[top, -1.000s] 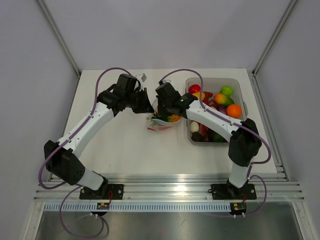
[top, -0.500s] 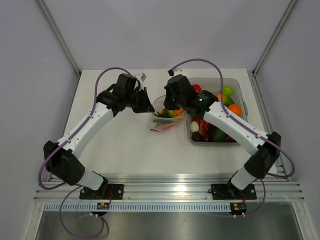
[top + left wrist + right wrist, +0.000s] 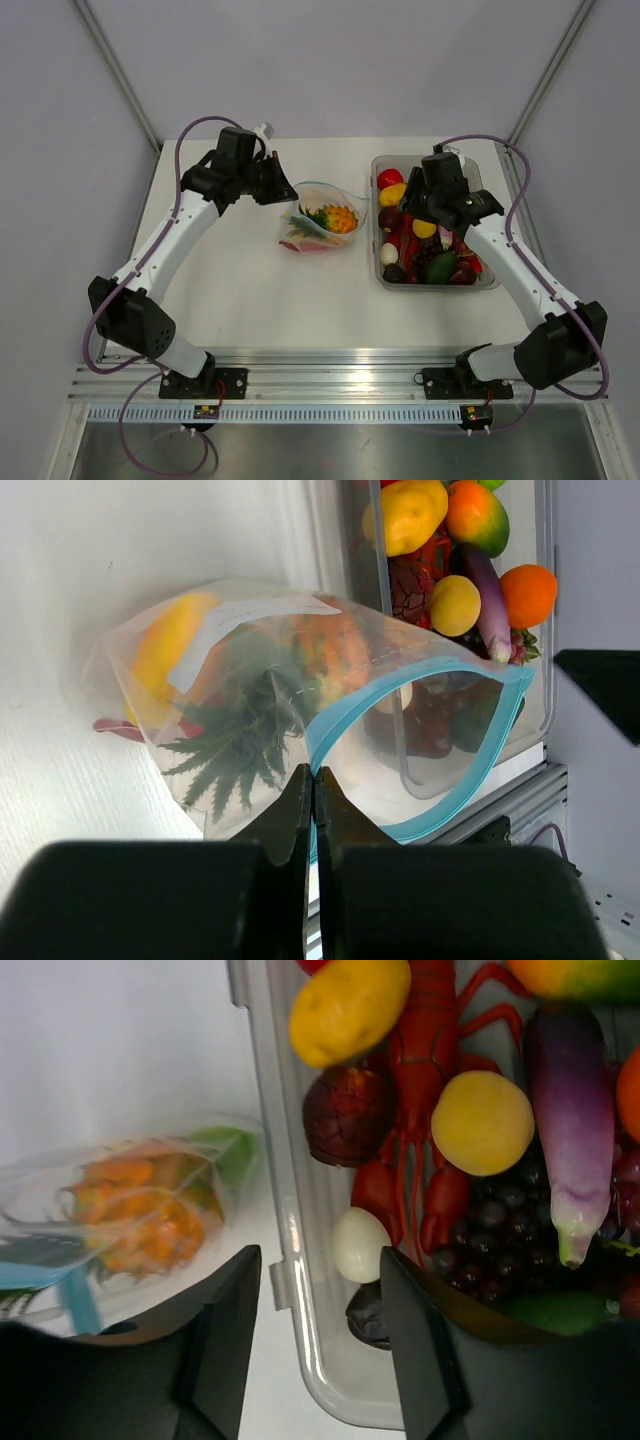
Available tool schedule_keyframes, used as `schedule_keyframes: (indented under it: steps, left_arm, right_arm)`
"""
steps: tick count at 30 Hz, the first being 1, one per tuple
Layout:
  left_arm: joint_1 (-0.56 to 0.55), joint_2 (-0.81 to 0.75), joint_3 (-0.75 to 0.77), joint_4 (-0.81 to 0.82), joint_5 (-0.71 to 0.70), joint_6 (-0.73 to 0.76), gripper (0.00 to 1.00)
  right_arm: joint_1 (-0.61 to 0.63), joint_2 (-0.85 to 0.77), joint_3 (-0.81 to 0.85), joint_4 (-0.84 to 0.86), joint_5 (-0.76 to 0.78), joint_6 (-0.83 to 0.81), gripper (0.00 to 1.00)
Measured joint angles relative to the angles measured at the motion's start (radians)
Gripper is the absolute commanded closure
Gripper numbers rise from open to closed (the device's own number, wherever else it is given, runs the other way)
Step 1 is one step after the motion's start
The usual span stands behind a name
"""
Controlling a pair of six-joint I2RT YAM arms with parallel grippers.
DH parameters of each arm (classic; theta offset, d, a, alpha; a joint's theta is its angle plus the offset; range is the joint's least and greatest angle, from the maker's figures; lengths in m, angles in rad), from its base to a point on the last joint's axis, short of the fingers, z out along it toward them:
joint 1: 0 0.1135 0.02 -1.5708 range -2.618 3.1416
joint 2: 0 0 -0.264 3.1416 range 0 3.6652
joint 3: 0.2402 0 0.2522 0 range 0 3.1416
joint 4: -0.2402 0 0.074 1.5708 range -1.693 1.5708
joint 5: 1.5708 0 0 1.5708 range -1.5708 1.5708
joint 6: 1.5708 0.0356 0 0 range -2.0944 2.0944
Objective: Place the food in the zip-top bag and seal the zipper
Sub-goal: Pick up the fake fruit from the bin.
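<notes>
My left gripper (image 3: 312, 780) pinches the blue zipper (image 3: 440, 670) of the zip-top bag (image 3: 250, 650), just left of the clear tub (image 3: 385, 275). The bag's mouth gapes wide. Inside it, a toy pineapple (image 3: 300, 670) lies with its leaves pointing away from the tub. My right gripper (image 3: 315, 1272) hangs spread over the tub's left edge, by the food (image 3: 483, 1120).

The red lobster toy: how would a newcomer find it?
Look to the clear rectangular tub on the table's right side. The lobster lies near its left wall, between a maroon fruit and a round yellow fruit. Only it has claws and legs.
</notes>
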Motion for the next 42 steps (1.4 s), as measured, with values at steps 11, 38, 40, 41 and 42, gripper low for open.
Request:
schedule_keyframes:
  steps: [11, 38, 40, 41, 42]
  left_arm:
    - [0.001, -0.023, -0.024, 0.010, -0.024, 0.007, 1.00]
    - [-0.063, -0.095, -0.213, 0.053, -0.023, 0.003, 1.00]
    - [-0.063, -0.095, -0.213, 0.053, -0.022, 0.003, 1.00]
    - [-0.063, -0.095, -0.213, 0.053, -0.022, 0.003, 1.00]
    - [-0.063, -0.094, -0.213, 0.053, -0.022, 0.003, 1.00]
  right_arm:
    - [-0.043, 0.134, -0.071, 0.059, -0.092, 0.024, 0.19]
    - [-0.081, 0.455, 0.003, 0.206, -0.115, 0.119, 0.24]
    - [-0.083, 0.462, 0.008, 0.214, -0.114, 0.118, 0.24]
    - [-0.084, 0.465, 0.008, 0.217, -0.114, 0.118, 0.25]
    - [-0.085, 0.467, 0.008, 0.217, -0.114, 0.117, 0.31]
